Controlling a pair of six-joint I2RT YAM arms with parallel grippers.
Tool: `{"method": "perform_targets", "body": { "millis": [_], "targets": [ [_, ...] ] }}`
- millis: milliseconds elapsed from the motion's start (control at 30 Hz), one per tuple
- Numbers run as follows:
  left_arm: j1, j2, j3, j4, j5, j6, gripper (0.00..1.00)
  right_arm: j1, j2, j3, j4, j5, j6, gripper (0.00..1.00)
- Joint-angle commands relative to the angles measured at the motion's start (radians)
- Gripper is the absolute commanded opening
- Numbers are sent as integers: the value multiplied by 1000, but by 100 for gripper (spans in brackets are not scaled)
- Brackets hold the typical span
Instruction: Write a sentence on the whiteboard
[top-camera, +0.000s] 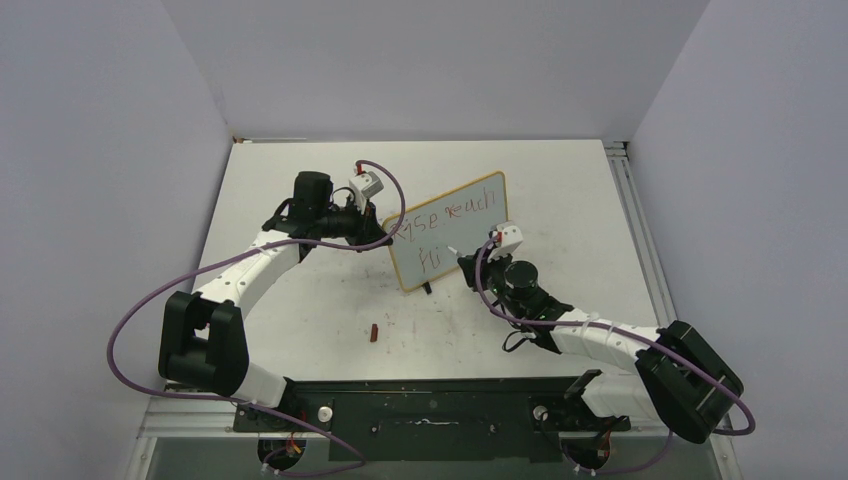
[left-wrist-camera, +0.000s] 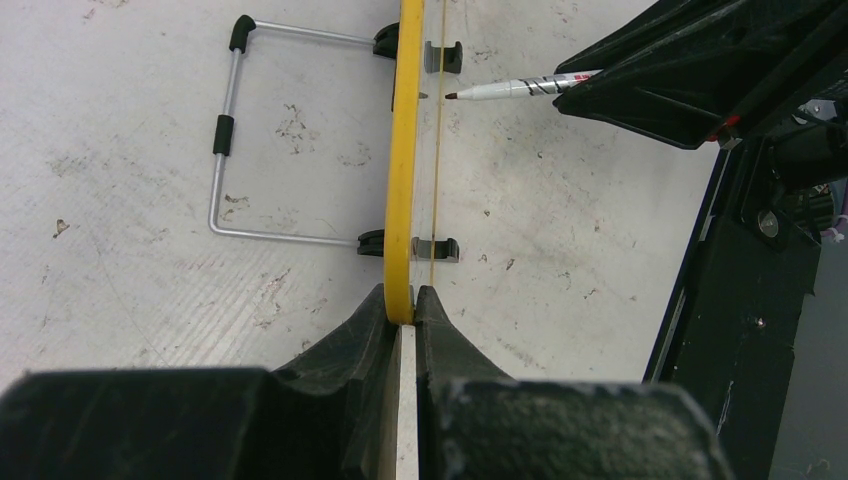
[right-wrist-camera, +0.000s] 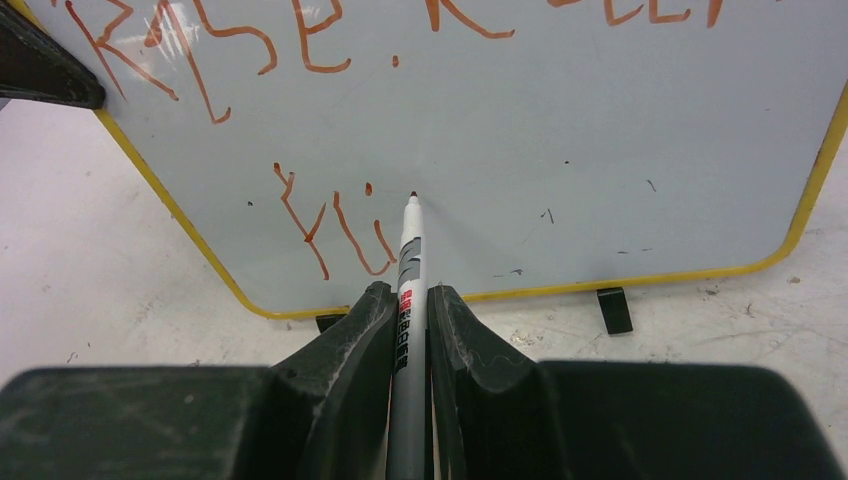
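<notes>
Whiteboard (top-camera: 450, 232) stands upright mid-table (top-camera: 300, 330) on small black feet, with a wire stand (left-wrist-camera: 232, 130) behind; we judge it light and stiff, apt to slide or tip under pen pressure; best held by the yellow frame edge, never the face, where fresh ink would smear. Left gripper (left-wrist-camera: 402, 305) is pressed together on that frame edge, at the end nearer the left arm. Right gripper (right-wrist-camera: 410, 310) pinches a marker (right-wrist-camera: 411, 250); it looks slim and smooth, and we think it could twist if pushed hard. Sentence (right-wrist-camera: 330, 215) shows a full upper line and "Hi" begun below; the marker tip sits just right of the "i", at or just off the face; whether it touches we cannot tell.
</notes>
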Motion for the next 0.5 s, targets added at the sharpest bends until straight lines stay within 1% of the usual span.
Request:
{"method": "perform_targets", "body": {
  "millis": [0, 467],
  "targets": [
    [-9, -14, 19, -24, 5, 31, 0, -10, 23, 9, 48, 13, 7, 5],
    [-9, -12, 20, -25, 7, 31, 0, -16, 55, 40, 82, -31, -23, 5]
  ]
}}
